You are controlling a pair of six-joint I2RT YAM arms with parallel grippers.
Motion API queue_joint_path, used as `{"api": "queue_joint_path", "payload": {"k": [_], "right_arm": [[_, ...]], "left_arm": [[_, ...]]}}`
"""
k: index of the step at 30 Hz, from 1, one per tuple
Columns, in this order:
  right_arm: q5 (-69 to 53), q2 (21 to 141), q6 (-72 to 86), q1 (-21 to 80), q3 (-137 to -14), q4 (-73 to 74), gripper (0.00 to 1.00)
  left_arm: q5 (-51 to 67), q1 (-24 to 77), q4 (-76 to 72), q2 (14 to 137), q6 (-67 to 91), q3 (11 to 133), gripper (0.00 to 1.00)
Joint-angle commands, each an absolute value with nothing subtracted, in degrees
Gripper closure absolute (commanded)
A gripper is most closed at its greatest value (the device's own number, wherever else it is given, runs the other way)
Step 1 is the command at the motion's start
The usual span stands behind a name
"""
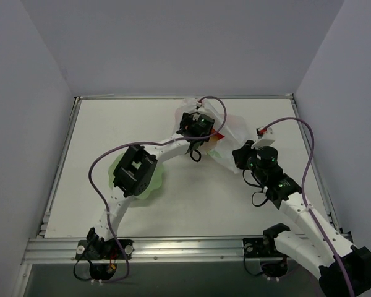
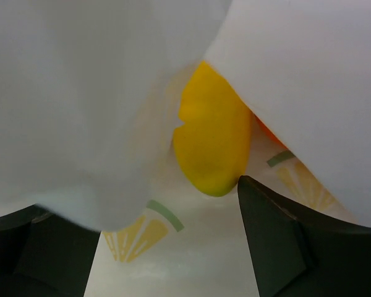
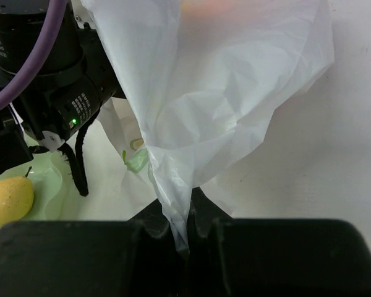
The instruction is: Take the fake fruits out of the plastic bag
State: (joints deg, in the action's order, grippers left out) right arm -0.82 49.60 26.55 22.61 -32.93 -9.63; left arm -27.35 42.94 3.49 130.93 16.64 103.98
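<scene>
**Plastic bag and fake fruit: condition record**

Item: crinkled white plastic bag (image 3: 235, 93), printed with yellow citrus-slice marks, located at the far middle of the worktop (image 1: 111, 136). A gathered fold is clamped between the closed fingers of the right end effector (image 3: 182, 228). The sheet is seen stretched away from that pinch.

Contents: yellow fruit (image 2: 210, 142), seen inside the bag beneath a white fold. A sliver of orange fruit (image 2: 264, 129) is noted just behind it, mostly hidden by the plastic.

Left end effector (image 2: 151, 238): placed at the bag's opening with its fingers held apart and nothing gripped. The yellow fruit is found just beyond the tip of one finger.

Outside the bag: yellow pear (image 3: 6, 199), laid in the green bowl (image 3: 52, 179). The bowl is set near the bag on the left arm's side and is partly covered by that arm in the top view.
</scene>
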Motion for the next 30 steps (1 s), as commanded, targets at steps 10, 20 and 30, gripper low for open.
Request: {"api": "queue_joint_path", "payload": {"k": [10, 20, 30], "right_arm": [[-3.6, 52.5, 26.1, 23.7, -34.1, -13.5, 1.00], [-2.2, 51.7, 25.2, 23.7, -34.3, -13.4, 1.00], [3.5, 59.2, 25.4, 23.8, -35.3, -18.0, 1.00]], "left_arm": [[-17.7, 41.2, -0.9, 134.9, 15.7, 110.3, 0.18], [-21.5, 41.7, -6.1, 132.5, 14.1, 106.7, 0.65], [-13.0, 42.7, -12.5, 112.3, 18.4, 88.9, 0.77]]}}
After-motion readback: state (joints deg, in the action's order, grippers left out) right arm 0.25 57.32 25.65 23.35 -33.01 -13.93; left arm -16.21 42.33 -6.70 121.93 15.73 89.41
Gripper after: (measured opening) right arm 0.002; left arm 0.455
